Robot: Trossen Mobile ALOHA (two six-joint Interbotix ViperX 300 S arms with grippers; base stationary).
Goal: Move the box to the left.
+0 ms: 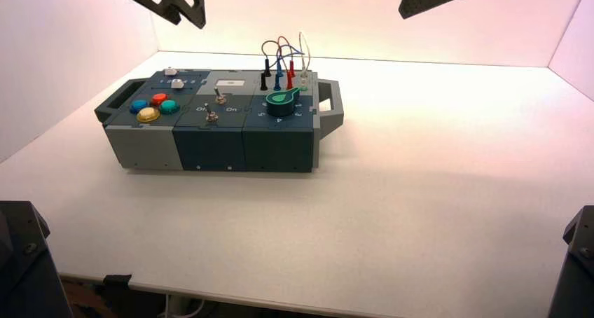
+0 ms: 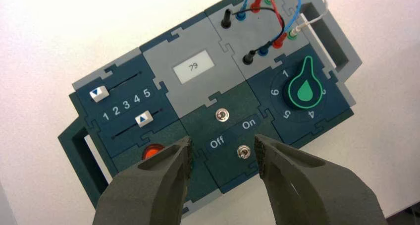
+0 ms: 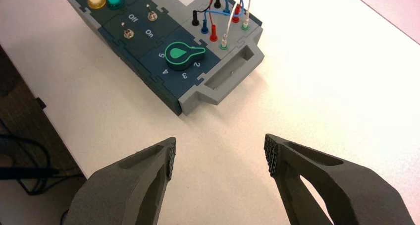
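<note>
The box (image 1: 210, 146) stands on the white table, left of its middle, with a grey handle (image 1: 330, 104) at its right end and a dark handle (image 1: 119, 101) at its left end. My left gripper (image 1: 183, 17) hangs high above the box's rear left. In the left wrist view it (image 2: 223, 153) is open over the box (image 2: 233, 101), with a toggle switch (image 2: 242, 151) showing between the fingers, well below them. My right gripper (image 1: 420, 1) hangs high at the back right. It (image 3: 220, 153) is open over bare table, apart from the box (image 3: 148, 51).
The box top carries coloured push buttons (image 1: 154, 106), a green dial (image 1: 282, 102), looping wires (image 1: 284, 55), two sliders (image 2: 124, 106) and a small display reading 79 (image 2: 194, 67). White walls close the table's back and sides. Arm bases (image 1: 24, 262) stand at the front corners.
</note>
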